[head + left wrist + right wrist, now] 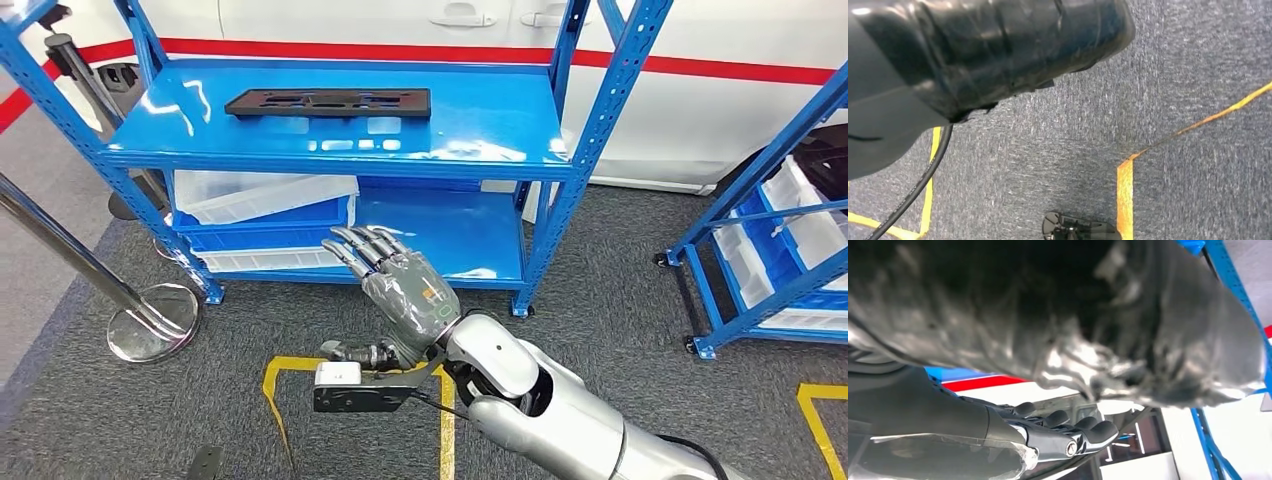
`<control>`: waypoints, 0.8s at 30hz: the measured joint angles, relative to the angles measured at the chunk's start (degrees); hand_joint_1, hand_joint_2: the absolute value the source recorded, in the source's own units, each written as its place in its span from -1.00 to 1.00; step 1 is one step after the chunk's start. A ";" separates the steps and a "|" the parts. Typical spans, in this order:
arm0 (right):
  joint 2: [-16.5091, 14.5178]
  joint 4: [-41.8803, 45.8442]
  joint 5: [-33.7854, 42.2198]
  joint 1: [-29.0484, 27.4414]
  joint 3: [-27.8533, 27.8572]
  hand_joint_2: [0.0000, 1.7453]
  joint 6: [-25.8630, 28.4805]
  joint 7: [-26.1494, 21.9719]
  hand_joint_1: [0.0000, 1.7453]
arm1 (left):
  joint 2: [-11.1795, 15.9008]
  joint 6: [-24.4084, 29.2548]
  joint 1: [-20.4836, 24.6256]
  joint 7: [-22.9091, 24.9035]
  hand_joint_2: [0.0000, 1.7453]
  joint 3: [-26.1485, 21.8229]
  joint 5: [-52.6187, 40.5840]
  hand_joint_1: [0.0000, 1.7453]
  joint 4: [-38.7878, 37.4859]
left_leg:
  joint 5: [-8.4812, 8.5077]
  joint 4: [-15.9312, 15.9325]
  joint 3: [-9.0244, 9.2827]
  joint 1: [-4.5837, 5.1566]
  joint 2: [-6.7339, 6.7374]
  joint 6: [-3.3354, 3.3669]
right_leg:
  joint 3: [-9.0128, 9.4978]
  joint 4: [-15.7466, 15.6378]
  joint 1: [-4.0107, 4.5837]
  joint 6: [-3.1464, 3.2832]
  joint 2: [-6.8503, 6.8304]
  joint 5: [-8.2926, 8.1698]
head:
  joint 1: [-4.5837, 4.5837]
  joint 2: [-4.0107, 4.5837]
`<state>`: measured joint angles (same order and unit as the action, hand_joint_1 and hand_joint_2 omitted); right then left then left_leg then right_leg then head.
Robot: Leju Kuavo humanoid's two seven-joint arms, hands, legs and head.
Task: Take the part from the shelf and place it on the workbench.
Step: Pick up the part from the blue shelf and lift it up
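Workshop — blue steel shelving [560, 160], taped floor lines [446, 420].

The head view is looking forward and down at the blue shelf [340, 130]. The left wrist view is facing the carpet floor [1173, 100] closely. The right wrist view is sitting close behind the right hand [1068, 432], sharing the shelf.

Grey carpet [620, 300], yellow floor tape [446, 420], white vehicle [740, 120] with red stripe [740, 70]
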<state>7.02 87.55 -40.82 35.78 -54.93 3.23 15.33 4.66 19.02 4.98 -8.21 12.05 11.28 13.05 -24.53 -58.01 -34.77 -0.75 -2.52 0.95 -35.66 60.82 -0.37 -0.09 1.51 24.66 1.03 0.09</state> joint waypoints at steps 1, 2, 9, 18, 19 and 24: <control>0.01 0.01 0.01 -0.01 0.00 -1.00 0.00 -0.02 -1.00 | -0.01 0.01 0.00 -0.01 -1.00 0.01 -0.01 -1.00 0.00 | -0.03 -0.07 -0.11 0.02 -0.24 -0.33 | 0.60 -1.19 0.07 0.15 0.33 -0.07 | 0.03 0.00; 0.02 0.01 0.02 -0.02 0.00 -1.00 0.00 -0.04 -1.00 | -0.01 0.01 -0.01 -0.01 -1.00 0.01 -0.02 -1.00 0.00 | 0.01 -0.05 -0.18 0.03 -0.47 -0.71 | 0.75 -1.41 0.18 0.32 0.25 0.04 | 0.05 0.00; -0.02 0.07 0.02 -0.08 0.00 -1.00 0.01 -0.06 -1.00 | 0.03 -0.07 -0.03 -0.02 -1.00 0.08 -0.15 -1.00 0.00 | -6.51 -13.46 -6.91 -0.20 1.69 -2.62 | 1.33 -2.33 -0.08 2.00 -1.78 -0.32 | 0.55 0.01; -0.02 -0.01 -2.52 -0.04 -0.01 -1.00 0.20 0.31 -1.00 | 0.07 -0.91 -0.02 -1.23 -1.00 0.22 0.13 -1.00 0.00 | -1.21 0.24 0.04 0.10 2.60 -0.50 | 1.65 -1.26 0.26 -0.08 -2.47 0.29 | 0.39 0.00; -0.01 -0.01 -2.98 -0.01 -0.01 -1.00 0.21 0.43 -1.00 | 0.07 -0.89 -0.08 -1.62 -1.00 0.26 0.18 -1.00 0.00 | -1.34 0.42 0.46 0.03 2.48 0.04 | 1.71 -0.76 0.19 -0.45 -2.41 0.25 | 0.34 0.00; -0.01 0.01 -3.91 0.43 0.00 -1.00 -0.59 1.62 -1.00 | 0.04 -0.90 -0.17 -3.67 -1.00 0.29 0.86 -1.00 0.00 | -1.92 0.50 2.44 0.08 2.08 1.38 | -4.85 11.50 -0.14 -1.37 -1.87 5.70 | 0.04 0.00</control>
<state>7.01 87.56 -44.74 36.21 -54.93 2.64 16.95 4.70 18.12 4.80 -11.88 12.35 12.14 13.05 -26.45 -57.51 -32.34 -0.67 -0.44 2.33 -40.51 72.32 -0.51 -1.47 -0.36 30.36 1.07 0.09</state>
